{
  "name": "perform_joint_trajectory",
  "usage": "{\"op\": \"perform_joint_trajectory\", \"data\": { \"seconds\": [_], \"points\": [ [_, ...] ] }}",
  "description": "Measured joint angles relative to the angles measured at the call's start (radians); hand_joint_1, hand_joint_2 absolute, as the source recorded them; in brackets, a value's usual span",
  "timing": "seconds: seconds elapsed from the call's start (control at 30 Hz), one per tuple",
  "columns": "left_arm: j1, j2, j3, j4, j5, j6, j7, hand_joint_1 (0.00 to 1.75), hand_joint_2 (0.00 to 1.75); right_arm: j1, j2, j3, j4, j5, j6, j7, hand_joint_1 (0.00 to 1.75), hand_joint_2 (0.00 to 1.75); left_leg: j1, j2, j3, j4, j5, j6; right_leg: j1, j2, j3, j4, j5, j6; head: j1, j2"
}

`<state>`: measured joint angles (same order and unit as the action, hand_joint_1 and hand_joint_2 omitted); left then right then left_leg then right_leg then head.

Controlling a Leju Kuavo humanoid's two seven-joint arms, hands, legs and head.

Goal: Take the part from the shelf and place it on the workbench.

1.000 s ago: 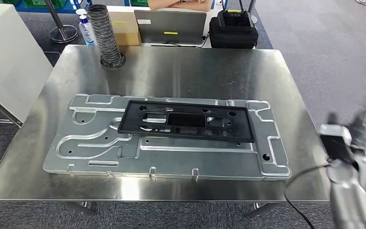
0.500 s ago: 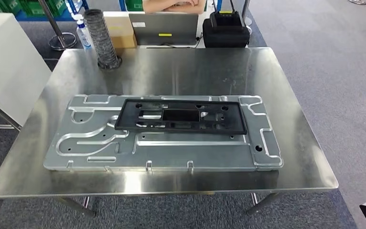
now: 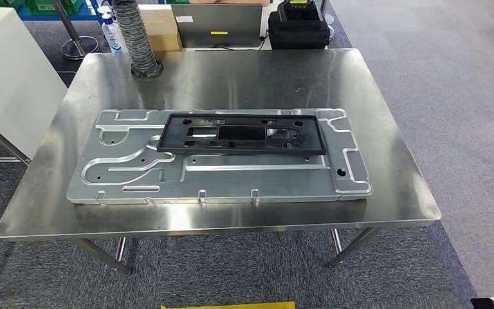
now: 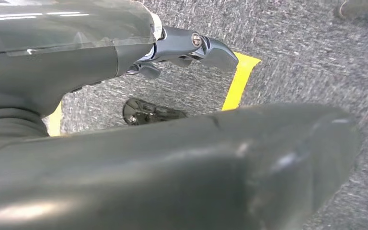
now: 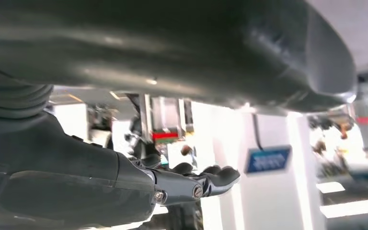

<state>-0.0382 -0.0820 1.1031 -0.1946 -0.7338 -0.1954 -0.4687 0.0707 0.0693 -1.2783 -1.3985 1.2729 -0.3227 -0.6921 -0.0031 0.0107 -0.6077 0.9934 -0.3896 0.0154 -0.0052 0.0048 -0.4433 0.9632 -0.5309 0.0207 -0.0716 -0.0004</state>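
Nearest, the yellow floor strip (image 3: 228,305) has come into the head view: the camera has drawn back and the right arm has left it, so the placing looks finished. The left hand (image 4: 191,45) and right hand (image 5: 196,184) hold nothing, fingers loosely extended. The black rectangular plastic frame part (image 3: 241,134) lies flat on the silver grooved metal plate (image 3: 135,177), on the steel tabletop (image 3: 392,187) with bare margins all round. Beyond stands a ribbed grey hose (image 3: 134,38).

Even bright light; glare on workbench (image 3: 373,129); wrist views blurred.
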Motion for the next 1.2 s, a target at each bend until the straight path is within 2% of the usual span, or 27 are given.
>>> {"op": "perform_joint_trajectory", "data": {
  "seconds": [0.07, 0.1, 0.13, 0.17, 0.23, 0.27, 0.3, 0.33, 0.4, 0.43, 0.47, 0.5, 0.57, 0.6, 0.63, 0.67, 0.73, 0.77, 0.8, 0.83, 0.9, 0.97, 1.0, 1.07, 1.1, 1.13, 1.2],
  "points": [
    [0.001, -0.002, 0.006, 0.000, -0.004, 0.004, 0.000, 0.00, 0.00, -0.019, 0.000, -0.027, 0.093, 0.075, -0.022, 0.016, 0.00, 0.00, 0.004, -0.001, -0.003, -0.001, 0.010, -0.013, 0.002, -0.001, -0.009, -0.008, 0.017, -0.015, 0.000, 0.000],
    [0.002, -0.003, 0.007, 0.000, -0.007, 0.007, 0.001, 0.00, 0.00, -0.029, -0.001, -0.041, 0.147, 0.109, -0.030, 0.027, 0.00, 0.00, 0.005, -0.002, -0.009, 0.008, -0.003, -0.019, 0.001, -0.003, -0.017, -0.009, 0.027, -0.022, 0.000, 0.000],
    [0.004, -0.004, 0.009, 0.000, -0.010, 0.009, 0.002, 0.00, 0.00, -0.039, -0.001, -0.056, 0.206, 0.135, -0.037, 0.040, 0.00, 0.00, 0.006, -0.003, -0.018, 0.036, -0.036, -0.024, 0.000, -0.004, -0.026, -0.013, 0.038, -0.030, 0.000, 0.000],
    [0.005, -0.005, 0.010, 0.000, -0.013, 0.010, 0.003, 0.00, 0.00, -0.048, -0.001, -0.070, 0.269, 0.152, -0.040, 0.054, 0.00, 0.00, 0.008, -0.004, -0.031, 0.082, -0.085, -0.028, -0.001, -0.006, -0.037, -0.014, 0.049, -0.036, 0.000, 0.000],
    [0.005, -0.007, 0.012, 0.000, -0.018, 0.010, 0.007, 0.00, 0.00, -0.062, -0.002, -0.098, 0.397, 0.169, -0.037, 0.097, 0.00, 0.00, 0.009, -0.005, -0.060, 0.213, -0.184, -0.033, 0.001, -0.007, -0.065, -0.010, 0.069, -0.042, 0.000, 0.000],
    [0.005, -0.007, 0.013, 0.000, -0.019, 0.010, 0.010, 0.00, 0.00, -0.069, -0.003, -0.111, 0.461, 0.174, -0.032, 0.126, 0.00, 0.00, 0.009, -0.005, -0.064, 0.264, -0.205, -0.034, 0.001, -0.007, -0.081, -0.006, 0.078, -0.042, 0.000, 0.000],
    [0.005, -0.006, 0.014, 0.000, -0.020, 0.010, 0.014, 0.00, 0.00, -0.077, -0.004, -0.124, 0.527, 0.178, -0.023, 0.163, 0.00, 0.00, 0.009, -0.005, -0.054, 0.287, -0.203, -0.035, 0.002, -0.007, -0.097, -0.002, 0.088, -0.042, 0.000, 0.000],
    [0.005, -0.006, 0.017, 0.000, -0.020, 0.010, 0.018, 0.00, 0.00, -0.084, -0.006, -0.137, 0.592, 0.180, -0.012, 0.208, 0.00, 0.00, 0.009, -0.005, -0.027, 0.272, -0.182, -0.034, 0.002, -0.007, -0.114, 0.004, 0.096, -0.041, 0.000, 0.000],
    [0.004, -0.004, 0.024, -0.001, -0.020, 0.011, 0.027, 0.00, 0.00, -0.095, -0.007, -0.158, 0.725, 0.185, 0.011, 0.313, 0.00, 0.00, 0.007, -0.005, 0.073, 0.144, -0.136, -0.028, 0.003, -0.007, -0.143, 0.016, 0.110, -0.036, 0.000, 0.000],
    [0.003, -0.003, 0.027, -0.001, -0.022, 0.010, 0.032, 0.00, 0.00, -0.099, -0.005, -0.167, 0.786, 0.184, 0.023, 0.360, 0.00, 0.00, 0.005, -0.006, 0.126, 0.064, -0.131, -0.024, 0.003, -0.007, -0.154, 0.022, 0.116, -0.032, 0.000, 0.000],
    [0.002, -0.001, 0.028, -0.001, -0.025, 0.008, 0.038, 0.00, 0.00, -0.104, -0.004, -0.176, 0.840, 0.180, 0.037, 0.403, 0.00, 0.00, 0.003, -0.006, 0.162, 0.005, -0.133, -0.020, 0.003, -0.007, -0.161, 0.025, 0.124, -0.028, 0.000, 0.000],
    [0.001, 0.000, 0.029, -0.001, -0.030, 0.005, 0.044, 0.00, 0.00, -0.109, -0.001, -0.185, 0.886, 0.175, 0.055, 0.439, 0.00, 0.00, 0.000, -0.006, 0.178, -0.028, -0.140, -0.016, 0.003, -0.007, -0.165, 0.026, 0.131, -0.023, 0.000, 0.000],
    [0.001, 0.002, 0.029, -0.002, -0.045, -0.002, 0.057, 0.00, 0.00, -0.119, 0.005, -0.203, 0.959, 0.165, 0.096, 0.501, 0.00, 0.00, 0.000, -0.005, 0.173, -0.040, -0.130, -0.007, 0.002, -0.006, -0.169, 0.023, 0.146, -0.013, 0.000, 0.000],
    [0.000, 0.003, 0.029, -0.002, -0.054, -0.005, 0.062, 0.00, 0.00, -0.123, 0.012, -0.210, 0.990, 0.163, 0.116, 0.526, 0.00, 0.00, 0.003, -0.003, 0.167, -0.044, -0.120, 0.000, 0.002, -0.004, -0.174, 0.029, 0.137, -0.008, 0.000, 0.000],
    [-0.001, 0.005, 0.028, -0.002, -0.063, -0.009, 0.068, 0.00, 0.00, -0.124, 0.019, -0.215, 1.017, 0.163, 0.136, 0.547, 0.00, 0.00, 0.006, -0.001, 0.159, -0.047, -0.110, 0.008, 0.001, -0.004, -0.182, 0.051, 0.111, -0.003, 0.000, 0.000],
    [-0.001, 0.006, 0.027, -0.002, -0.073, -0.013, 0.073, 0.00, 0.00, -0.126, 0.027, -0.219, 1.043, 0.165, 0.154, 0.562, 0.00, 0.00, 0.009, 0.001, 0.149, -0.048, -0.099, 0.013, 0.000, -0.003, -0.195, 0.090, 0.069, 0.002, 0.000, 0.000],
    [-0.002, 0.011, 0.021, -0.002, -0.096, -0.020, 0.084, 0.00, 0.00, -0.132, 0.043, -0.221, 1.084, 0.171, 0.190, 0.577, 0.00, 0.00, 0.007, 0.003, 0.124, -0.043, -0.081, 0.018, -0.006, -0.003, -0.233, 0.224, -0.029, 0.012, 0.000, 0.000],
    [-0.001, 0.013, 0.016, -0.002, -0.108, -0.023, 0.088, 0.00, 0.00, -0.135, 0.050, -0.221, 1.101, 0.173, 0.206, 0.579, 0.00, 0.00, 0.007, 0.004, 0.109, -0.039, -0.072, 0.017, -0.009, -0.004, -0.244, 0.284, -0.054, 0.015, 0.000, 0.000],
    [-0.001, 0.016, 0.011, -0.002, -0.119, -0.025, 0.091, 0.00, 0.00, -0.138, 0.056, -0.222, 1.116, 0.175, 0.220, 0.579, 0.00, 0.00, 0.007, 0.004, 0.093, -0.033, -0.064, 0.015, -0.010, -0.004, -0.243, 0.319, -0.057, 0.018, 0.000, 0.000],
    [-0.001, 0.019, 0.005, -0.002, -0.128, -0.026, 0.093, 0.00, 0.00, -0.141, 0.060, -0.222, 1.127, 0.177, 0.231, 0.578, 0.00, 0.00, 0.007, 0.004, 0.078, -0.027, -0.057, 0.012, -0.012, -0.004, -0.222, 0.313, -0.039, 0.019, 0.000, 0.000],
    [-0.001, 0.024, -0.004, -0.002, -0.140, -0.029, 0.090, 0.00, 0.00, -0.145, 0.067, -0.223, 1.142, 0.181, 0.244, 0.577, 0.00, 0.00, 0.008, 0.004, 0.053, -0.014, -0.047, 0.006, -0.014, -0.004, -0.129, 0.195, 0.008, 0.016, 0.000, 0.000],
    [-0.003, 0.029, -0.014, -0.002, -0.150, -0.035, 0.082, 0.00, 0.00, -0.151, 0.071, -0.223, 1.153, 0.180, 0.249, 0.580, 0.00, 0.00, 0.006, 0.004, 0.036, -0.002, -0.038, -0.005, -0.010, -0.004, -0.042, 0.058, 0.017, 0.007, 0.000, 0.000],
    [-0.004, 0.032, -0.019, -0.002, -0.154, -0.040, 0.078, 0.00, 0.00, -0.153, 0.074, -0.223, 1.158, 0.178, 0.250, 0.583, 0.00, 0.00, 0.006, 0.004, 0.031, 0.001, -0.032, -0.011, -0.007, -0.004, -0.024, 0.022, 0.011, 0.002, 0.000, 0.000],
    [-0.008, 0.038, -0.028, -0.002, -0.169, -0.051, 0.072, 0.00, 0.00, -0.155, 0.079, -0.224, 1.166, 0.170, 0.254, 0.591, 0.00, 0.00, 0.006, 0.003, 0.024, 0.001, -0.019, -0.025, -0.004, -0.005, -0.027, 0.008, 0.015, -0.012, 0.000, 0.000],
    [-0.009, 0.040, -0.033, -0.002, -0.178, -0.055, 0.071, 0.00, 0.00, -0.155, 0.082, -0.227, 1.169, 0.164, 0.259, 0.593, 0.00, 0.00, 0.007, 0.002, 0.019, 0.005, -0.024, -0.030, -0.005, -0.006, -0.034, 0.006, 0.024, -0.020, 0.000, 0.000],
    [-0.010, 0.042, -0.040, -0.002, -0.188, -0.058, 0.072, 0.00, 0.00, -0.156, 0.085, -0.230, 1.172, 0.159, 0.265, 0.595, 0.00, 0.00, 0.009, 0.000, 0.009, 0.023, -0.045, -0.035, -0.006, -0.008, -0.043, 0.004, 0.034, -0.030, 0.000, 0.000],
    [-0.012, 0.044, -0.053, -0.002, -0.204, -0.061, 0.073, 0.00, 0.00, -0.158, 0.088, -0.234, 1.176, 0.154, 0.282, 0.604, 0.00, 0.00, 0.012, -0.002, -0.022, 0.117, -0.136, -0.041, -0.006, -0.011, -0.068, 0.002, 0.057, -0.043, 0.000, 0.000]
  ]
}}
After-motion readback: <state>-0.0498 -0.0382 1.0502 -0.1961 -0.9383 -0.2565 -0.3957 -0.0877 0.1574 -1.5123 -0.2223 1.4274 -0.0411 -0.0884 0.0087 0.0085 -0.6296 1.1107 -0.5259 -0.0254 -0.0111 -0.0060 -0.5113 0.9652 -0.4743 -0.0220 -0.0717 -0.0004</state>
